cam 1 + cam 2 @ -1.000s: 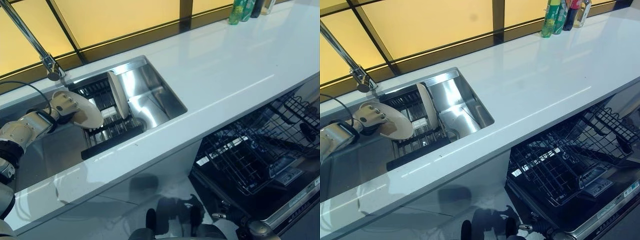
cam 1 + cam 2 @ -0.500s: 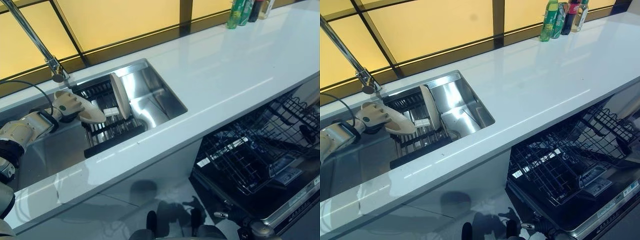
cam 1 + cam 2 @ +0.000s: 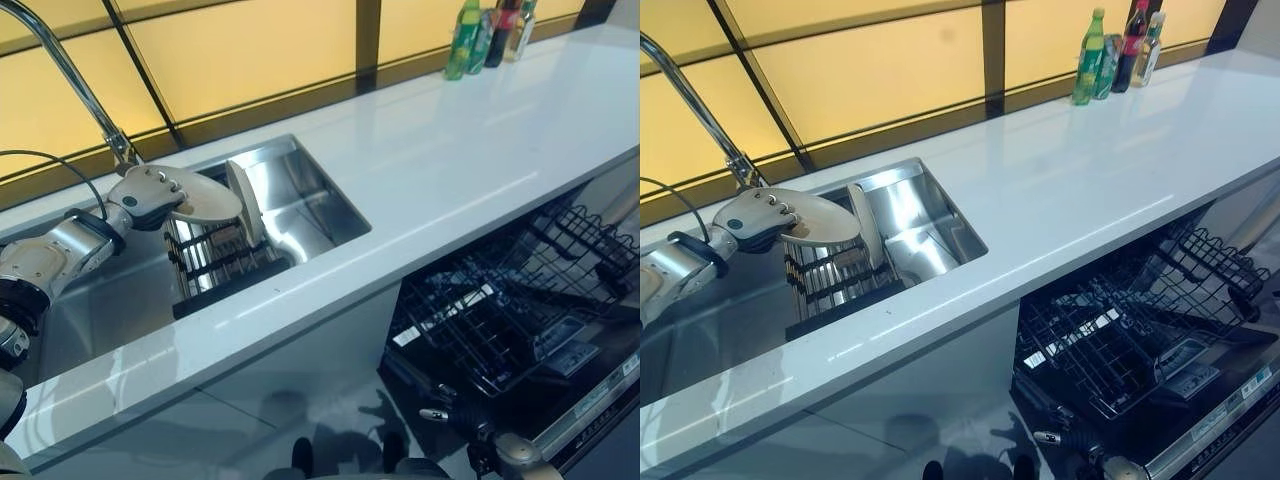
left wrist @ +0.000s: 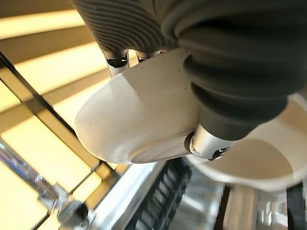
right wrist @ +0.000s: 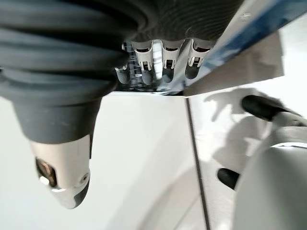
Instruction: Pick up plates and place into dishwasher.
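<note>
My left hand (image 3: 148,196) is shut on the rim of a beige plate (image 3: 207,203) and holds it nearly flat above the black dish rack (image 3: 218,262) in the sink (image 3: 305,195). In the left wrist view the plate (image 4: 139,120) is pinched between thumb and fingers. A second beige plate (image 3: 245,200) stands upright in the rack just to the right of the held one. The open dishwasher's black wire rack (image 3: 505,315) lies below the counter at the lower right. My right hand (image 5: 163,60) hangs with relaxed fingers and holds nothing.
A white counter (image 3: 450,150) runs between the sink and the dishwasher. The tall faucet (image 3: 70,80) rises just behind my left hand. Several bottles (image 3: 487,30) stand at the counter's far right corner, against the yellow window panels.
My left hand has lifted the plate up out of the rack and turned it flatter. The upright plate stays in place. The camera has shifted a little.
</note>
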Available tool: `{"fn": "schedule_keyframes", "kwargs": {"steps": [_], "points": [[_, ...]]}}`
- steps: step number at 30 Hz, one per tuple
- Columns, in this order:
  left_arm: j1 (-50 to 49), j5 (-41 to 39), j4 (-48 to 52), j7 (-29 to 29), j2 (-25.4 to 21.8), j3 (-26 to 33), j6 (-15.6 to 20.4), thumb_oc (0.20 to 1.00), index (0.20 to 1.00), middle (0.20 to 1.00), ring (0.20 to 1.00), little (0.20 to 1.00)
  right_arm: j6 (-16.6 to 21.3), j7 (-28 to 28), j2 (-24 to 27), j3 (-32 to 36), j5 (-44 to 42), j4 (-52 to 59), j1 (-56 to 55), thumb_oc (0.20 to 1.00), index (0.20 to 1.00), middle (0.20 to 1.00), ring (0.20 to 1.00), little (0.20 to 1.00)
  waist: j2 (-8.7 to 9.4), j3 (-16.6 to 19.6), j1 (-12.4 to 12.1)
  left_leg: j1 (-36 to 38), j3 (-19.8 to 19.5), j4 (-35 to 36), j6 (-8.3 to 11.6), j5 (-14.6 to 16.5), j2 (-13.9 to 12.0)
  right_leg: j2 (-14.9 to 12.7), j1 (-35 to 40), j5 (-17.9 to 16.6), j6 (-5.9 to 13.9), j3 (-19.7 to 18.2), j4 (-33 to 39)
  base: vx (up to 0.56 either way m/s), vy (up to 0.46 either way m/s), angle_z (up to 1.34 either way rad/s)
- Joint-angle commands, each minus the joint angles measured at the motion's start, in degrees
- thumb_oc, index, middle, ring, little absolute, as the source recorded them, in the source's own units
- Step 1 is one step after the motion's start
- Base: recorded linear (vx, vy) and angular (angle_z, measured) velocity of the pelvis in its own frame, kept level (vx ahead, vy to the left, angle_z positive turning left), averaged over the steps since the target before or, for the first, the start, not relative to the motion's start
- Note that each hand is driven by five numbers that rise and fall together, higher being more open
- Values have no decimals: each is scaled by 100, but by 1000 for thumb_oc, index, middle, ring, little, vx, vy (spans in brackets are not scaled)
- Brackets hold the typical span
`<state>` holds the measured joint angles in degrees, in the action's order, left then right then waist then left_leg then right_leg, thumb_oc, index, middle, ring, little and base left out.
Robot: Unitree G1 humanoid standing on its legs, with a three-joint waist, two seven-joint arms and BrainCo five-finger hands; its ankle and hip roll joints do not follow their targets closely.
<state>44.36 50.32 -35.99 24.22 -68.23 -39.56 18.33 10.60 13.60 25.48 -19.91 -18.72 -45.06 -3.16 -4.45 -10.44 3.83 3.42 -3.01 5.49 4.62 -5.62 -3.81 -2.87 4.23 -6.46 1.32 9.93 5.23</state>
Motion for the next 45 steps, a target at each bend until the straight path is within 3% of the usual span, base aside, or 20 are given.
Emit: {"fn": "schedule_keyframes", "kwargs": {"steps": [1, 7, 12, 18, 23, 26, 29, 33, 38, 45], "points": [[-212, -456, 150, 389, -347, 885, -180, 200, 200, 200, 200, 200, 386, 242, -7, 42, -384, 712, -69, 1000, 1000, 1000, 1000, 1000, 79, 170, -7, 199, 442, -49, -307, 493, 497, -296, 77, 244, 543, -302, -23, 21, -50, 0], [-1019, -475, 626, 233, -399, 1485, -224, 200, 200, 200, 200, 200, 1078, 722, 217, 2, -493, 2030, -154, 1000, 1000, 1000, 1000, 1000, 75, 275, -9, 319, 439, -49, -314, 547, 486, -296, 194, 289, 543, -286, -23, 17, -50, 0], [-1661, -651, 903, 279, -508, 1907, -397, 200, 200, 200, 200, 200, 1615, 535, 648, 262, -699, 3213, -113, 1000, 1000, 1000, 1000, 1000, 96, 314, 1, 385, 448, -49, -331, 566, 478, -293, 246, 300, 548, -304, -23, 5, -46, 0], [-2497, -825, 1269, 713, -509, 2744, -429, 200, 200, 200, 200, 200, 1815, 744, 1248, 1421, -1665, 4709, 150, 1000, 1000, 1000, 1000, 1000, 130, 359, -1, 435, 463, -49, -361, 582, 467, -297, 287, 305, 556, -329, -24, 2, -13, -4], [-2576, -888, 1585, 890, -365, 3077, -79, 200, 200, 200, 200, 200, 1913, 704, 1477, 2030, -2168, 5350, 649, 1000, 1000, 1000, 1000, 1000, 162, 447, -89, 441, 434, -49, -370, 610, 467, -305, 305, 329, 546, -320, -23, 1, -2, -1], [-2419, -1239, 1817, 835, -262, 3071, 247, 200, 200, 200, 200, 200, 2118, 692, 1627, 2136, -2102, 5562, 902, 1000, 1000, 1000, 1000, 1000, 182, 500, -146, 427, 411, -49, -367, 615, 469, -318, 303, 339, 549, -300, -23, 0, 0, 0], [-2002, -1815, 2168, 413, -58, 2860, 616, 200, 200, 200, 200, 200, 2192, 421, 1969, 2047, -1473, 5654, 1428, 1000, 1000, 1000, 1000, 1000, 253, 584, -249, 410, 361, -49, -359, 618, 471, -326, 314, 355, 548, -257, -23, 8, -21, 0], [-1397, -2390, 2580, -122, 246, 2419, 850, 200, 200, 200, 200, 200, 1695, 155, 2433, 1491, -744, 5558, 2351, 1000, 1000, 1000, 1000, 1000, 357, 662, -376, 394, 288, -49, -344, 605, 468, -330, 326, 358, 535, -198, -23, 10, -38, 3], [-682, -3064, 3052, -588, 423, 1809, 845, 200, 200, 200, 200, 200, 1153, 108, 2886, 567, -342, 5203, 3326, 1000, 1000, 1000, 1000, 1000, 458, 733, -498, 375, 234, -49, -324, 580, 455, -339, 343, 352, 525, -103, -23, 3, -32, 5], [49, -3748, 3106, -1006, 861, 1178, 903, 200, 200, 200, 200, 200, 914, -274, 2745, -415, 270, 4330, 4351, 1000, 1000, 1000, 1000, 1000, 514, 781, -614, 378, 155, -49, -316, 579, 451, -337, 370, 356, 511, -41, -23, -5, -27, 4]]}}
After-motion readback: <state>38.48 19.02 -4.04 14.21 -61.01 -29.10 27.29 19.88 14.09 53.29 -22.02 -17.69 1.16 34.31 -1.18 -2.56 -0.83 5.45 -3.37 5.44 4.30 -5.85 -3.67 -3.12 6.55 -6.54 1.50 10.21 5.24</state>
